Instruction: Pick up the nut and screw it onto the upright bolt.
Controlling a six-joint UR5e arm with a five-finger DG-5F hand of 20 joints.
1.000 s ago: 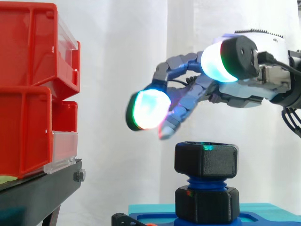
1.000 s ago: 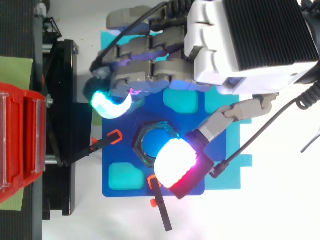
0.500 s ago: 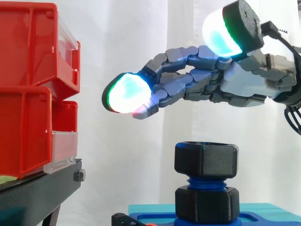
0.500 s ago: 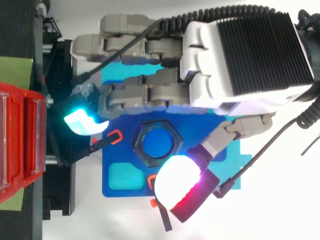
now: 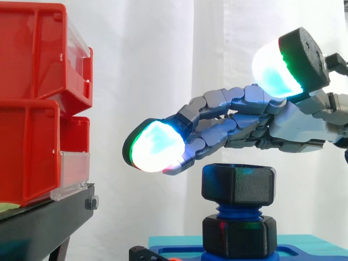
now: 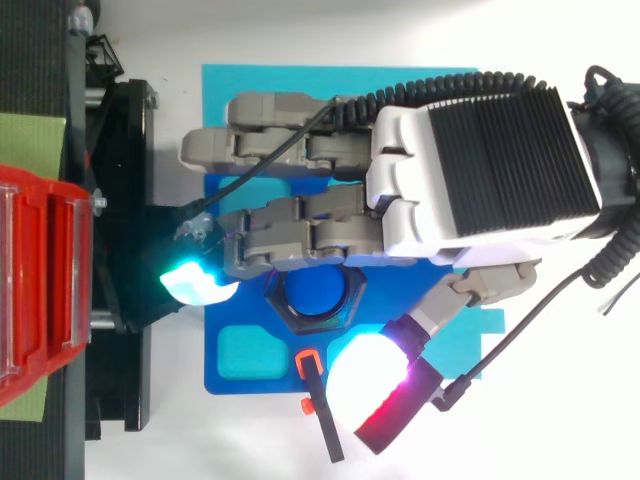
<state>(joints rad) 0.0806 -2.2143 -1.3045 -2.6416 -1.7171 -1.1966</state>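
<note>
The black hexagonal nut point(image 5: 238, 185) sits on top of the upright blue bolt point(image 5: 237, 210), whose threads show between it and a second black hex piece point(image 5: 239, 235) at the bolt's foot. From above, the nut point(image 6: 318, 318) rings the bolt's blue end, and its upper edge is hidden under fingers. My hand point(image 5: 304, 126) reaches in from the right, open. Its straight fingers stretch left, just over the nut's top. One glowing fingertip point(image 5: 155, 145) hangs past the nut's left side. The thumb pad point(image 6: 368, 366) stands apart on the nut's other side.
Red bins point(image 5: 38, 98) are stacked on a black stand point(image 5: 49, 217) at the left, close to the outstretched fingertip. The bolt rises from a blue plate point(image 6: 240, 350) on a teal mat point(image 6: 240, 85). Two black clips with orange ends point(image 6: 312, 372) lie by the plate.
The fingers uncurled and rose, then came back down. They now lie straight across the nut's top and cover its upper edge in the top view. The nut has not moved.
</note>
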